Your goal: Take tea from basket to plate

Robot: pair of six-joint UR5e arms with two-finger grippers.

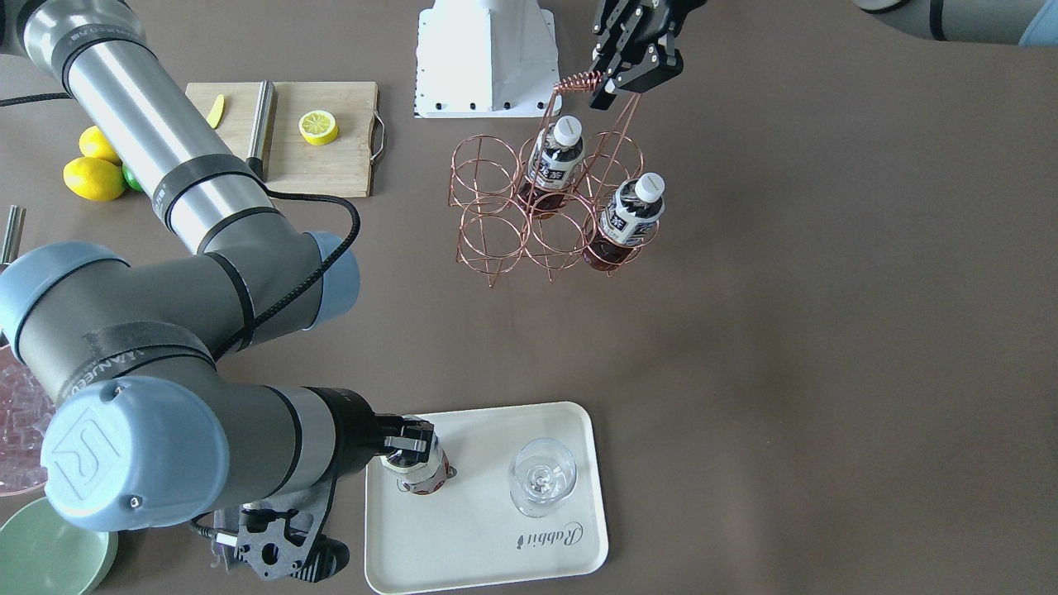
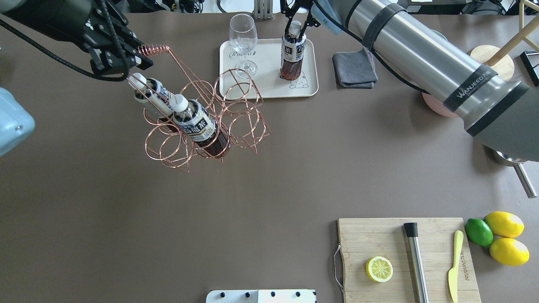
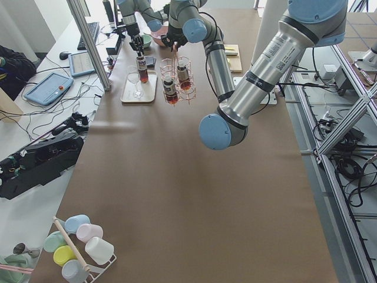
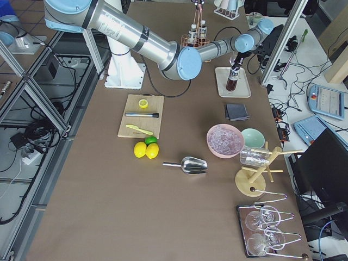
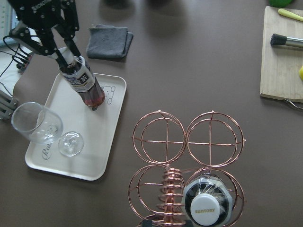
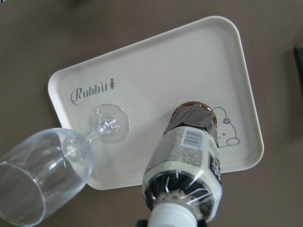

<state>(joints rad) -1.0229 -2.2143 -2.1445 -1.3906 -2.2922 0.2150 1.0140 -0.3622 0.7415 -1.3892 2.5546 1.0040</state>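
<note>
Seen from overhead, the copper wire basket is at 7 o'clock from the plate, with two more bottles in it. The left gripper pinches its curly handle. The tea stands on the plate's 3 o'clock side by the bear. The right gripper squeezes its cap. A wine glass stands at 9 o'clock.

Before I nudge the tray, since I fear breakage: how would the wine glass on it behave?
The wine glass probably tips easily: tall bowl on a thin stem and small foot. It looks like thin clear glass, so likely fragile. Empty, it is probably light and may slide on the smooth tray.
</note>
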